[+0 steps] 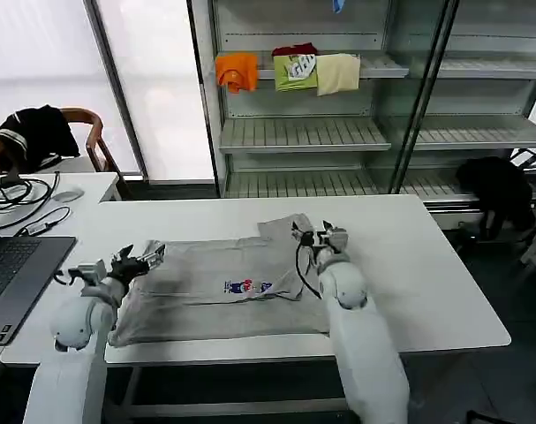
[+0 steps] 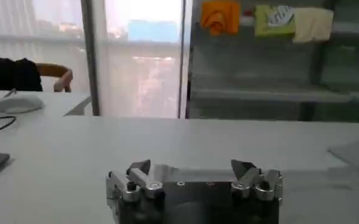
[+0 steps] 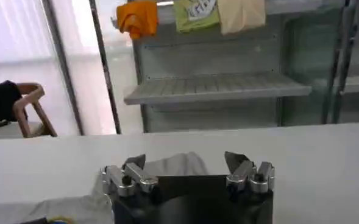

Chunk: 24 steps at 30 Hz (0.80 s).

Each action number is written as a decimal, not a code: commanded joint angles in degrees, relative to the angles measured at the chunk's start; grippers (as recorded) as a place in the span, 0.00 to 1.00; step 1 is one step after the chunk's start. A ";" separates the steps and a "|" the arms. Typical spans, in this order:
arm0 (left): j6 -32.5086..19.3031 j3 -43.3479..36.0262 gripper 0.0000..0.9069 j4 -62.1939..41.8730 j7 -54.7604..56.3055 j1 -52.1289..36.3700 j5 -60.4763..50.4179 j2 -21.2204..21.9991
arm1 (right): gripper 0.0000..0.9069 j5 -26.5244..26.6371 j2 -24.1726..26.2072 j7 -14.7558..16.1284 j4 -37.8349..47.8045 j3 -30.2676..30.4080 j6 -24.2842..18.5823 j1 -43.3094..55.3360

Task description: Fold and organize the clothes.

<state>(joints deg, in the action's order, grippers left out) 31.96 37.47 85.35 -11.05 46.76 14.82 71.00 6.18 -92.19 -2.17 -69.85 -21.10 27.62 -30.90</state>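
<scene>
A light grey T-shirt with a small multicoloured chest print lies spread on the white table. One sleeve sticks out toward the far side and shows again as the sleeve in the right wrist view. My left gripper hovers open at the shirt's left edge, holding nothing; its own view has the left gripper at the cloth's edge. My right gripper stands open just right of the sleeve, empty; its wrist view shows the right gripper above the cloth.
A laptop, cables and a mouse sit on the left desk. A chair holds a black garment. Behind the table, a shelf unit carries orange, green and cream folded garments. A black bundle lies at right.
</scene>
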 commanded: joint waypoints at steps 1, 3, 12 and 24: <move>-0.33 -3.51 1.00 -19.54 -2.04 -12.83 -6.86 -1.00 | 1.00 -2.38 -2.81 1.26 16.90 -0.43 -2.51 10.03; -0.43 -3.49 1.00 -20.50 -2.06 -13.04 -7.66 -0.69 | 1.00 -2.39 -2.81 0.90 16.94 -0.41 -2.47 10.02; -0.64 -3.68 0.51 -21.27 -2.04 -12.60 -8.64 -0.32 | 1.00 -2.89 -2.81 0.48 16.85 -0.30 -2.02 9.91; -0.30 -3.56 0.01 -18.86 -2.94 -10.46 -8.54 0.01 | 0.00 -6.76 -2.81 3.90 16.41 1.34 0.71 7.97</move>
<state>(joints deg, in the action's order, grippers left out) 31.14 34.27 67.68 -13.55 36.63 7.40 70.96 1.28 -92.20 0.22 -54.70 -20.22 27.43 -23.18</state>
